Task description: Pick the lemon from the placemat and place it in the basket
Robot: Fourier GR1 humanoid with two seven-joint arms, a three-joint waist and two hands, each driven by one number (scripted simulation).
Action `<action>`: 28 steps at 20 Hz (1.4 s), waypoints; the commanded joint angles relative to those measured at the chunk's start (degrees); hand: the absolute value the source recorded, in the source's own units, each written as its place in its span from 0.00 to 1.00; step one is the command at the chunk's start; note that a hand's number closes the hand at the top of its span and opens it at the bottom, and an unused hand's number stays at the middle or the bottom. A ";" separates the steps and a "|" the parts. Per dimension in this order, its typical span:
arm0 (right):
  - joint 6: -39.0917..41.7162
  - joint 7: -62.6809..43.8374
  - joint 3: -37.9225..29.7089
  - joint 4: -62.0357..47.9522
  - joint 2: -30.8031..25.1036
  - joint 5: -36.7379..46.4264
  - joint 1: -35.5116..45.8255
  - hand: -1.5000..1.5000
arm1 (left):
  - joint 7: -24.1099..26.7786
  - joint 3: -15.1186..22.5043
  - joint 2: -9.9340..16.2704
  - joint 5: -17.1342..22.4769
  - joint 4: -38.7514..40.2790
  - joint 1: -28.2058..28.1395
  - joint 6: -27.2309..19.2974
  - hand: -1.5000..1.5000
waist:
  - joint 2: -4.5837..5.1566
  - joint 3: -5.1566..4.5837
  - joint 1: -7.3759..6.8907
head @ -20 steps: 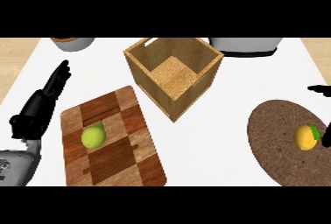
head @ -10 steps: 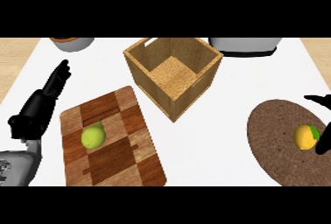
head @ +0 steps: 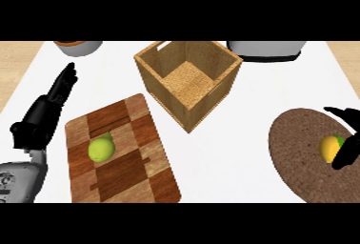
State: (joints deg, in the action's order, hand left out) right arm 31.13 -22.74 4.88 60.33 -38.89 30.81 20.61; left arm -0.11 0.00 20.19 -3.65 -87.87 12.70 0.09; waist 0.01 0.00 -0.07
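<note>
White counter (head: 232, 143) filled most of the frame, with strips of pale wood showing at the upper left and upper right corners. At the top edge two vessels were cut off: a grey bowl with a brown rim (head: 77, 46) at upper left and a larger grey pot with a dark band (head: 267, 50) at upper right, so little of either could be made out. Just below the top centre stood an open wooden basket (head: 186, 81), its cork-like floor visible inside. At lower left lay a chequered wooden board (head: 126, 157) with a green fruit (head: 101, 149) on it. At the right a round brown placemat (head: 302, 152) ran past the frame's right edge, so part of it was cut off. On it lay the lemon (head: 329, 147), yellow with a trace of green, well apart from the basket. The right hand (head: 346, 138) entered from the right edge, mostly out of frame; its dark fingers lay over the lemon's right side and hid part of it, and whether they closed on the fruit could not be told. The left hand (head: 44, 114) stood at the left of the frame beside the board, fingers straight and together pointing up the frame, holding nothing, with its grey forearm (head: 20, 183) cut off at the lower left.
</note>
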 commanded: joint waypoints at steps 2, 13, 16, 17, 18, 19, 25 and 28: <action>1.25 -1.92 -3.45 6.03 1.04 -0.19 -4.59 0.00 | -2.04 -0.56 -0.73 -1.27 -3.70 -1.58 1.45 0.50 | -0.14 -0.01 0.23; -1.07 6.04 -5.62 -3.69 2.57 7.09 -4.30 0.00 | 4.60 -4.19 -2.26 -3.05 2.68 -0.95 4.39 0.50 | -0.01 -0.01 0.22; -1.27 5.22 -6.21 -4.23 4.26 9.27 -3.70 0.00 | 0.45 -4.44 -3.50 -3.16 -1.91 -2.27 4.65 0.50 | -0.03 0.00 0.03; -4.44 7.83 -5.39 -7.66 5.27 10.81 -3.77 0.00 | 0.38 -4.82 -3.57 -3.22 -0.75 -0.09 4.21 0.50 | 0.02 0.01 -0.01; -3.53 8.18 -6.01 -8.54 4.12 11.06 -2.36 0.00 | 4.50 -2.87 -5.63 -5.65 -0.32 -4.21 2.59 0.50 | 0.02 0.00 -0.10; -3.54 5.61 -6.89 -2.95 5.64 9.68 -6.25 0.00 | 3.71 -6.14 -3.05 -3.43 1.88 -0.92 5.03 0.50 | -0.03 -0.01 0.19; -3.23 9.21 -9.42 -14.19 5.71 10.98 1.50 1.00 | 3.41 -5.88 -4.07 -4.11 -1.28 -3.66 5.98 0.50 | 0.05 0.01 -0.25; -5.61 11.07 -7.73 -12.32 7.78 12.76 -1.36 1.00 | 1.01 -7.35 -2.79 -3.00 -2.98 -3.06 8.11 0.50 | 0.01 0.01 -0.13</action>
State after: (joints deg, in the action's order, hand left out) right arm 26.24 -13.40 -3.25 49.03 -32.74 42.52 19.76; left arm 1.17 -5.61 16.15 -7.45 -90.22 9.81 6.15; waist -0.13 -0.26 -0.21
